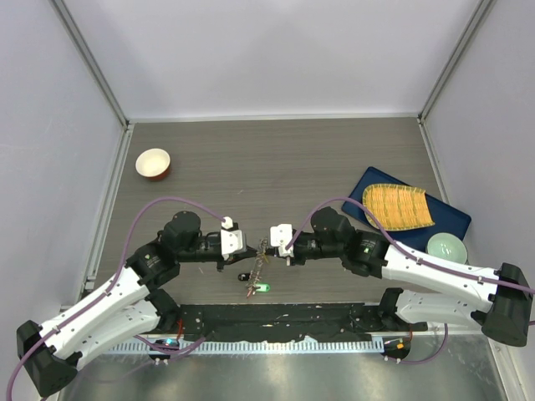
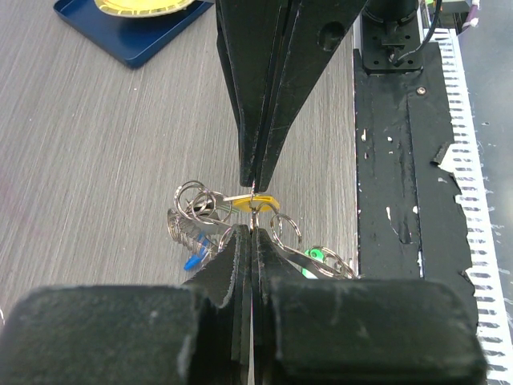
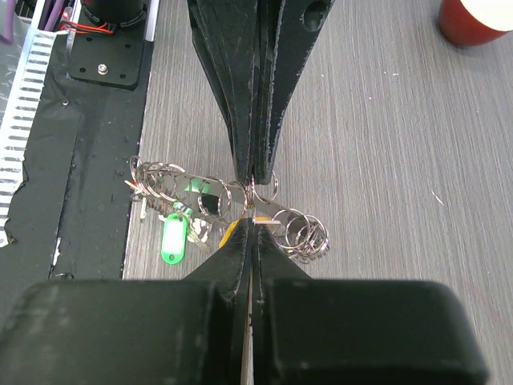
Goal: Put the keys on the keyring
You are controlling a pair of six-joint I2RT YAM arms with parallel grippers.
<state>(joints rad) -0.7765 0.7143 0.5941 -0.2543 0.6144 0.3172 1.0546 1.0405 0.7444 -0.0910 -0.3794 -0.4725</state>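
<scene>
Your left gripper (image 2: 252,234) and right gripper (image 3: 252,228) meet tip to tip just past the black mat (image 1: 276,319) at the near edge. Both jaws are clenched with no gap showing, and each pinches the same thin wire ring (image 2: 253,210) from opposite sides.

That ring belongs to the bunch of keys (image 3: 172,188), which hangs from the two grippers above the tabletop (image 1: 276,159). Its long axis runs up and down: the top end is at your jaws, and the green tag (image 3: 173,239) hangs towards the lower end. A yellow tag (image 2: 260,200) sits right at the pinch, and a blue tag (image 2: 192,261) lies beside it.

You are handling bright silver split rings linked in a chain with small keys among them – glossy metal against matte, grey wood-grain laminate.

Farther back you have a red-and-white bowl (image 1: 154,163) on the left. On the right is a dark blue tray (image 1: 447,219) carrying a yellow woven piece (image 1: 397,205), with a pale green bowl (image 1: 446,247) by it.
</scene>
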